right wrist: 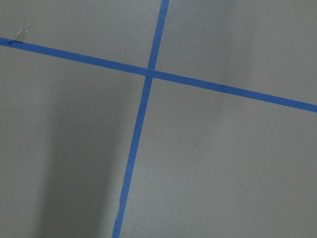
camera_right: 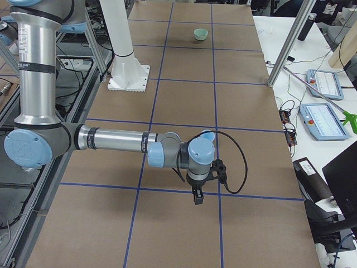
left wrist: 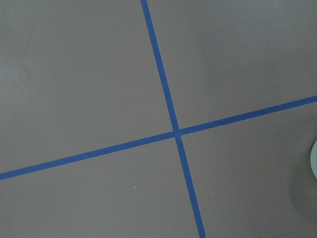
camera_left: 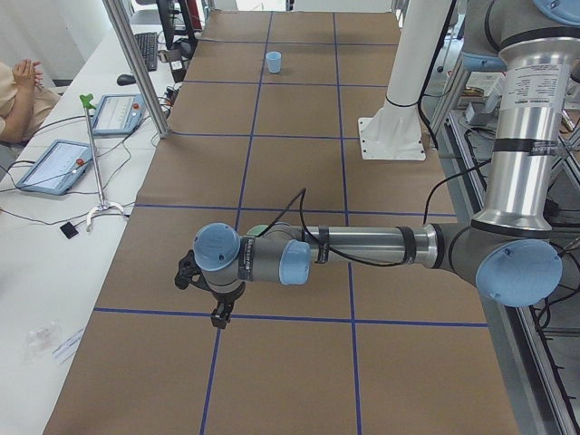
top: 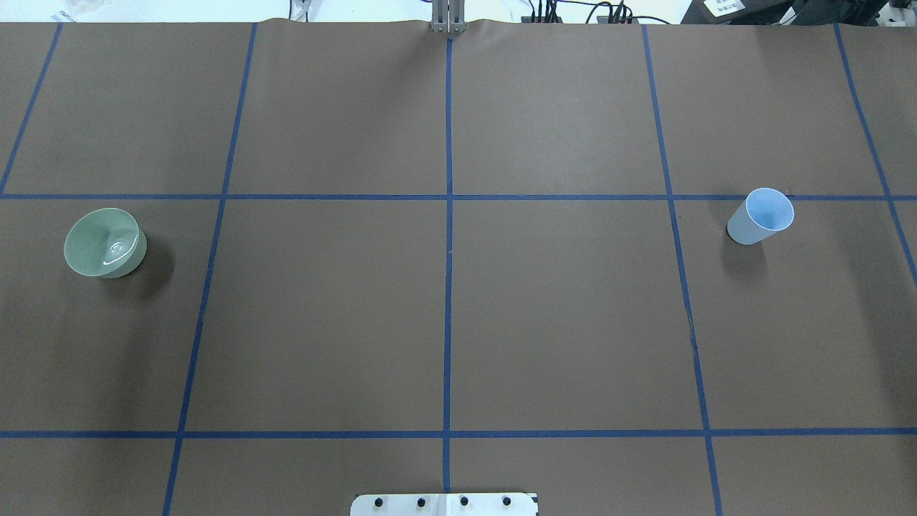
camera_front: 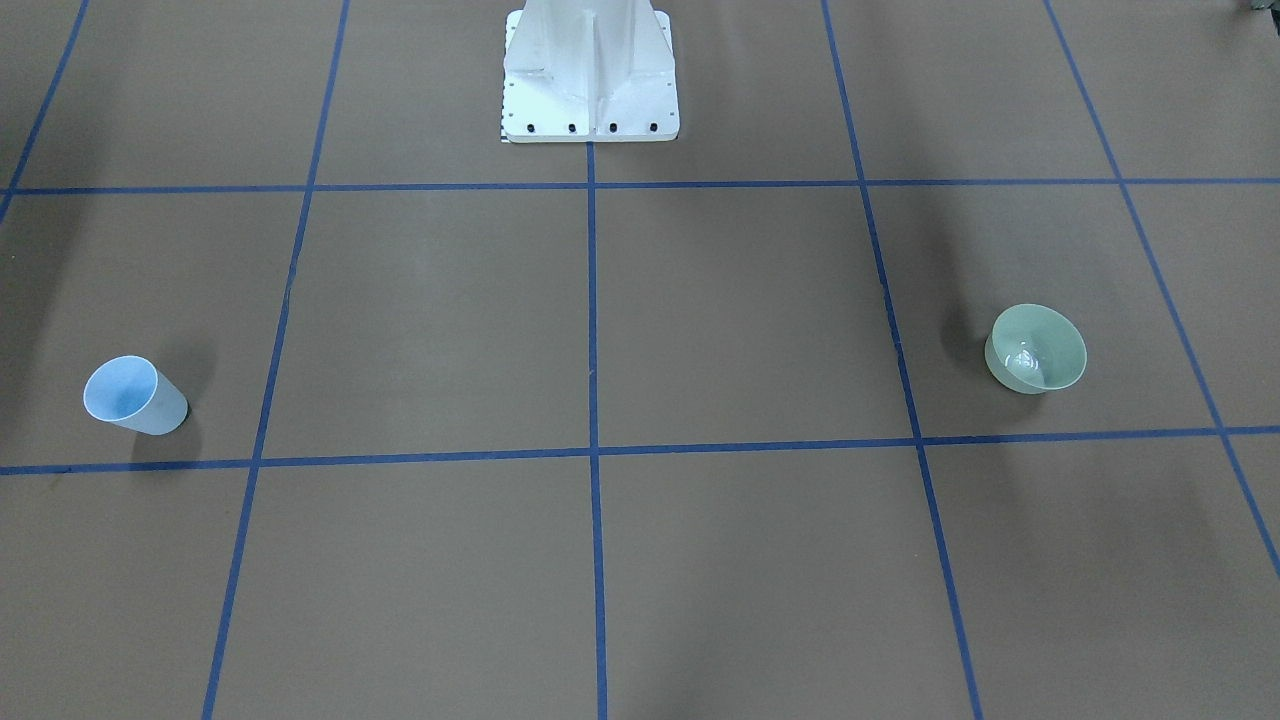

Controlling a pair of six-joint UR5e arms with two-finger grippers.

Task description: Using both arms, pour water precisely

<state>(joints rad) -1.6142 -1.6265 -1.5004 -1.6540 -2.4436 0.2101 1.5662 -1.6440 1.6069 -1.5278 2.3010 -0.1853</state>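
No text can be read. The left arm (camera_left: pixel 517 181) carries a printed label (camera_left: pixel 531 86) on its upright tube. The right arm (camera_right: pixel 36 89) carries a similar label (camera_right: pixel 23 42). Both are too small to read.

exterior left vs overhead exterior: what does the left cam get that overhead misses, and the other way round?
Exterior left only: the left arm stretched low over the table, its left gripper pointing down (open or shut can't be judged from there), plus an operator's hands and two tablets on the side bench.
Overhead only: the green bowl in plain sight; in the left view the arm covers that spot.
Both: the blue cup, upright, the white pedestal and the blue tape grid.
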